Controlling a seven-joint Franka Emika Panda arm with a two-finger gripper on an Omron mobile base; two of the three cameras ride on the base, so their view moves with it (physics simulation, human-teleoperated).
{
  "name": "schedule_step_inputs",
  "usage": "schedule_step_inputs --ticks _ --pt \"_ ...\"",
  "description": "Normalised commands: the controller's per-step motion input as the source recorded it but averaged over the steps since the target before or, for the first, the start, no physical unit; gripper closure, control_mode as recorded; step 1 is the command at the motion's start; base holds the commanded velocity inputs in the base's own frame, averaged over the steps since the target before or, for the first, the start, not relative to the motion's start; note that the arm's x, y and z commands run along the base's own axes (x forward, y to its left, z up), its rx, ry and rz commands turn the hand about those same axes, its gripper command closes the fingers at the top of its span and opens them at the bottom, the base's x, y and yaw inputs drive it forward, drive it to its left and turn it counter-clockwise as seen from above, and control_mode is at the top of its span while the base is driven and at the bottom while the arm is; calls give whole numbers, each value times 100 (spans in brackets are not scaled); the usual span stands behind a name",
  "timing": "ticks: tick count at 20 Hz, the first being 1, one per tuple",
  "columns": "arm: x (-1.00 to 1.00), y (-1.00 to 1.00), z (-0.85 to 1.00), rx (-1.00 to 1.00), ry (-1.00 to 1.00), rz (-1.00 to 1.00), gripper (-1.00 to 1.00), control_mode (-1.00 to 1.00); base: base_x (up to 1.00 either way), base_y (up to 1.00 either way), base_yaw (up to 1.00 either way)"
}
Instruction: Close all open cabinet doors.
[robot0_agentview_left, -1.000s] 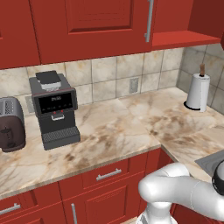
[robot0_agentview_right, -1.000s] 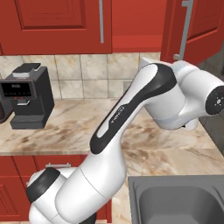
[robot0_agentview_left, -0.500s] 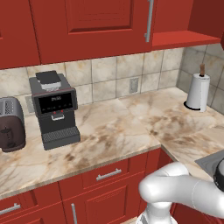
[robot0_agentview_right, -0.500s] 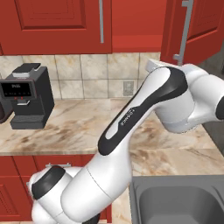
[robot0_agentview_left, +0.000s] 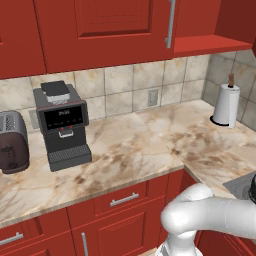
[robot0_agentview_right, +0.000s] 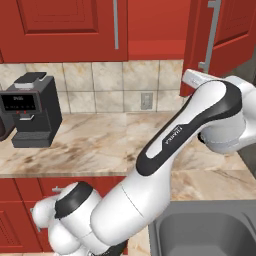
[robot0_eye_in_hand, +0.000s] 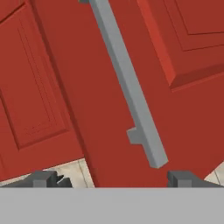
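Note:
A tall red cabinet door (robot0_agentview_right: 230, 30) stands swung open at the upper right of the right base view, its grey bar handle (robot0_agentview_right: 210, 35) facing me. Left of it the cabinet's red inside (robot0_agentview_right: 155, 25) is exposed. The neighbouring cabinet door (robot0_agentview_left: 100, 30) is shut flat. In the hand view the open door (robot0_eye_in_hand: 100, 122) is very close, with its handle (robot0_eye_in_hand: 131, 87) running slantwise down the middle. My gripper (robot0_eye_in_hand: 113, 180) is open just below the handle's lower end, one fingertip on each side, holding nothing. The arm reaches up toward this door.
On the marble counter (robot0_agentview_left: 125, 145) stand a black coffee machine (robot0_agentview_left: 61, 125), a toaster (robot0_agentview_left: 12, 142) at the left and a paper towel roll (robot0_agentview_left: 226, 105) in the right corner. A steel sink (robot0_agentview_right: 210, 230) lies below the arm. Red drawers (robot0_agentview_left: 124, 200) front the counter.
The arm has swung further right toward the open door. The doors and the counter things have not moved.

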Motion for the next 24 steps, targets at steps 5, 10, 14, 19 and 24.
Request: schedule_step_inputs --ticks 5,10,14,19,24 --pt "18 -29 0 4 0 9 -100 -100 0 0 0" --pt "43 -2 0 2 0 4 -100 -100 0 0 0" --pt "63 8 0 2 0 2 -100 -100 0 0 0" --pt "66 18 0 2 0 0 -100 -100 0 0 0" --pt "62 26 0 0 0 0 -100 -100 0 0 0"
